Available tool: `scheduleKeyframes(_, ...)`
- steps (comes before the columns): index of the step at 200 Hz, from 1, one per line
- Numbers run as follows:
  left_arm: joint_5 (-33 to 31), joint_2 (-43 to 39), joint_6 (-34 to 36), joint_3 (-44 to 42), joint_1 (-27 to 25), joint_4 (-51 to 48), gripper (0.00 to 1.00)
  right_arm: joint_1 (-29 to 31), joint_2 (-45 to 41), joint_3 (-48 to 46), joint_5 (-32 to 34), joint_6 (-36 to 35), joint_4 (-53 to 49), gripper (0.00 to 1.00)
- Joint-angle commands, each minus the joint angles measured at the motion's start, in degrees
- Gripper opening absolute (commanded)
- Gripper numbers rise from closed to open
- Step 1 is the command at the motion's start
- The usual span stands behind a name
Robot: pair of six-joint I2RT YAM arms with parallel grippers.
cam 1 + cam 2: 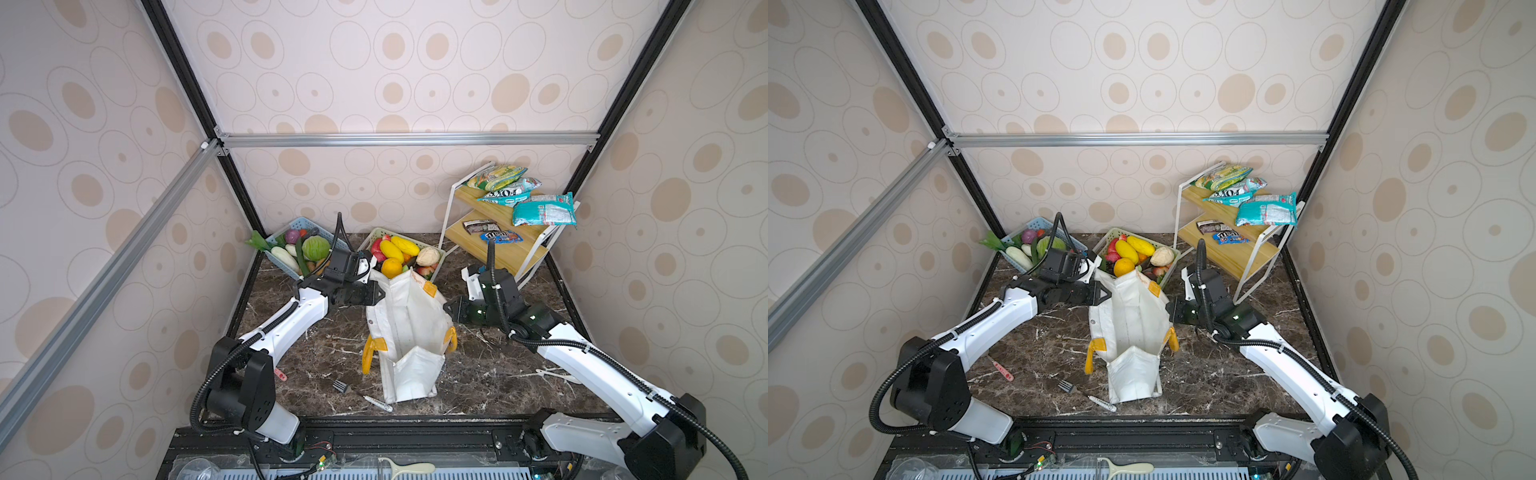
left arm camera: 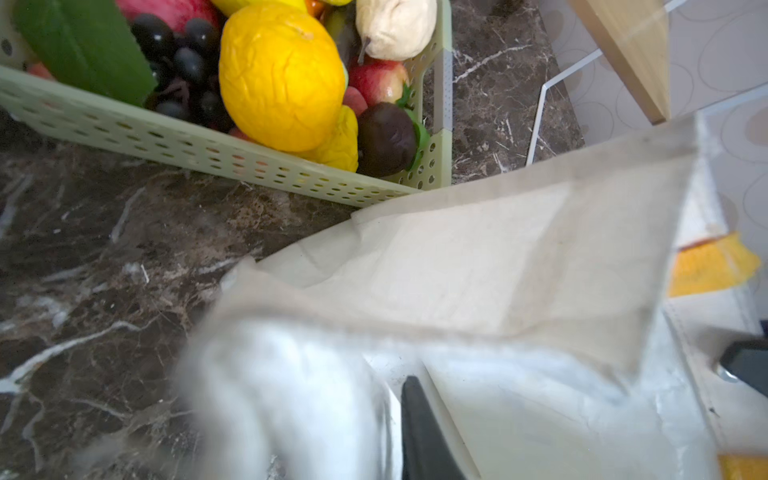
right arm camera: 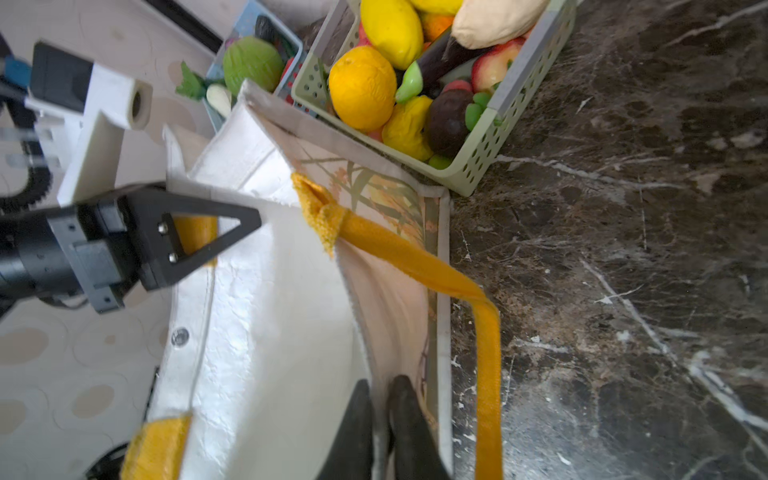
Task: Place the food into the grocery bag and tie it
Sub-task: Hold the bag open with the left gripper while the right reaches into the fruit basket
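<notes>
White canvas yellow-strapped tote (image 1: 409, 328), mid-frame: right fingers (image 3: 409, 424) pinch its rim; left fingers (image 3: 250, 219) at opposite rim, gap indeterminate. Pale green perforated basket (image 3: 482, 149) above holds toy fruit (image 3: 361, 87).

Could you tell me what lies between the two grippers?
The grocery bag, standing open, with left gripper and right gripper at opposite rims; both top views.

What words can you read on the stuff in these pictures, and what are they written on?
"m&m's": on the blue packet.
Big black letters on the white-and-teal packet: "FOX'S".
Yellow-green packet, teal packet, dark packet: print too small to read.
Nothing else shows words.
</notes>
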Motion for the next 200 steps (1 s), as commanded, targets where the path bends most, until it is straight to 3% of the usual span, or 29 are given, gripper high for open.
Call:
scheduleKeyframes(1, 0.96, 0.92, 1.11, 0.67, 0.12, 1.8, 0.26, 0.32, -0.8, 0.08, 4.12, 1.37, 1.19, 0.31)
scheduleKeyframes(37, -3.89, 0.08, 0.97, 0.41, 0.3, -0.07, 0.37, 0.26, -0.84, 3.9, 6.03, -3.61, -3.36, 0.51)
scheduleKeyframes(60, -4.82, -1.19, -0.03, 0.75, 0.33, -0.69, 0.53, 0.27, -1.6, 7.64, 8.23, -7.59, -7.06, 0.61)
scheduleKeyframes(107, -12.39, -4.91, -2.59, 4.18, 2.48, -4.59, 0.72, -1.02, 2.46, 16.13, 16.03, -17.35, -12.06, 0.72)
scheduleKeyframes(166, -18.26, -6.76, -9.46, -1.02, 12.65, 4.33, 0.77, -9.67, 17.65, 27.79, 11.64, -22.66, -9.84, 0.77)
scheduleKeyframes(200, -20.46, -4.54, -11.23, -7.32, 13.69, 9.55, 0.76, -12.21, 26.19, 33.59, 15.74, -22.29, -10.27, 0.77)
